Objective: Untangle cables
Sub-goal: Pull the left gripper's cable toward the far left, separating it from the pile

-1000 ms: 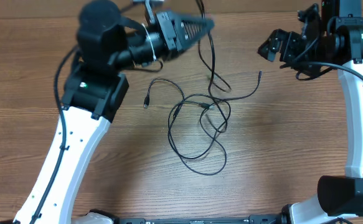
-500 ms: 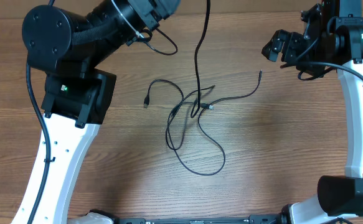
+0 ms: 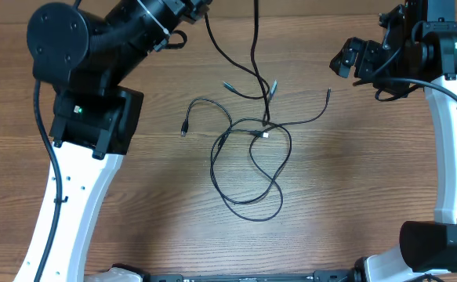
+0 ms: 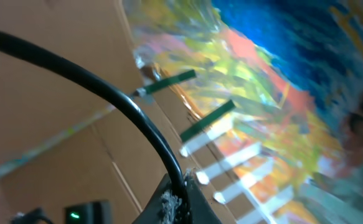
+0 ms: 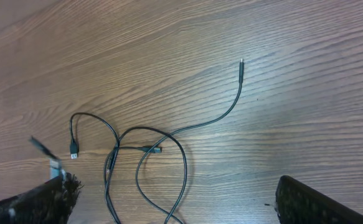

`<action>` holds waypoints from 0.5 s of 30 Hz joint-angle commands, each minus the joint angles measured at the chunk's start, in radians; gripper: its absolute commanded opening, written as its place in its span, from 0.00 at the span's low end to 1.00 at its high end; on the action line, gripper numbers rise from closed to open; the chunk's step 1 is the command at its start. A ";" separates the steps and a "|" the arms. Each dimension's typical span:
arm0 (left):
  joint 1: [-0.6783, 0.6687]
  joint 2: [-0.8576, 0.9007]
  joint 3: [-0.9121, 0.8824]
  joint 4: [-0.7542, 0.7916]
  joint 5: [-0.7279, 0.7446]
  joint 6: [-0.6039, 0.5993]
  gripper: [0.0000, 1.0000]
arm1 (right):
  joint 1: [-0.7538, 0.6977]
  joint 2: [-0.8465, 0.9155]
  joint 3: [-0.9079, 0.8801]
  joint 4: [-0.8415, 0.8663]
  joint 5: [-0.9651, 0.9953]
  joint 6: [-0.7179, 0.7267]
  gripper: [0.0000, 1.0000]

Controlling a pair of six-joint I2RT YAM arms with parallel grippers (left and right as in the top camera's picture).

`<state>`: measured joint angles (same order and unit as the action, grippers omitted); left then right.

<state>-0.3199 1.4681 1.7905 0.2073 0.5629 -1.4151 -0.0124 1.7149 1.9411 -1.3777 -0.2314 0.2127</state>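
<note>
Tangle of thin black cables [image 3: 259, 133] flat at mid wooden table [image 3: 353, 204], loops crossing approx. at centre, largest loop sagging toward the near edge. Left plug [image 3: 184, 129] on the wood just left of the knot. Metal-tipped plug [image 3: 328, 93] off to the right, clear of the loops (same tip in rt wrist view, at the end of a long curve). Lifted cable [image 3: 253, 39] up from the knot to the top edge of the overhead view, w/ two small plugs [image 3: 273, 83] close beside it; hanging or lying, cannot tell. In left wrist view, the same black cord arcing down into left gripper [image 4: 180, 196], clenched on the lifted cable; bkgd just blurred colour. No sight of that gripper overhead, past the top edge. Right gripper [image 3: 342, 61] at upper right, well apart from the cables, fingers [image 5: 50, 199] spread wide and released, table & cords in view below.
</note>
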 commanded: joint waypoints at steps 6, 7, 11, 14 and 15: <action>0.064 0.050 0.021 -0.017 -0.021 0.243 0.04 | 0.002 -0.013 0.024 0.004 0.006 0.000 1.00; 0.071 0.060 0.021 -0.016 -0.020 0.242 0.04 | 0.002 -0.013 0.024 0.004 0.006 0.000 1.00; 0.124 0.123 0.022 0.029 -0.020 0.243 0.04 | 0.002 -0.013 0.024 0.004 0.006 0.000 1.00; 0.178 0.169 0.022 0.091 -0.021 0.249 0.04 | 0.002 -0.013 0.024 0.004 0.006 0.000 1.00; 0.199 0.186 0.022 0.118 -0.024 0.249 0.04 | 0.002 -0.013 0.024 0.004 0.006 0.000 1.00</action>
<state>-0.1722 1.6196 1.7908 0.2855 0.5453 -1.2064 -0.0124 1.7149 1.9411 -1.3777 -0.2306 0.2127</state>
